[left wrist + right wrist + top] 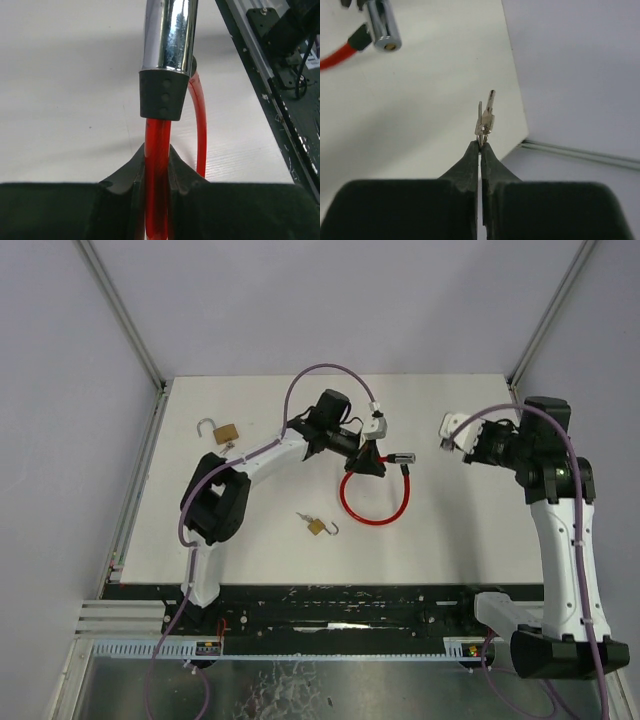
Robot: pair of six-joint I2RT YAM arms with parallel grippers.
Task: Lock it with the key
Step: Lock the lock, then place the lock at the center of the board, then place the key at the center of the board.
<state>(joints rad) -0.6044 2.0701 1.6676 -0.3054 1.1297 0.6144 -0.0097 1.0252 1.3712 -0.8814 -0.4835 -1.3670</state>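
My left tool (157, 152) pinches the floppy red cable (200, 125) just below its slick chrome barrel (169, 35), at mid-surface (450, 530). My right tool (480, 146), pressed together, nips light keys (488, 117) by their ring (481, 134); they may swivel.

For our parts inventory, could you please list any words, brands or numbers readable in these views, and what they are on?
None can be read.
White label on black rig hardware: blurred.
Larger brass padlock and smaller brass padlock: too small.
Keys: no marking legible.
Chrome lock barrel: no marking shows.
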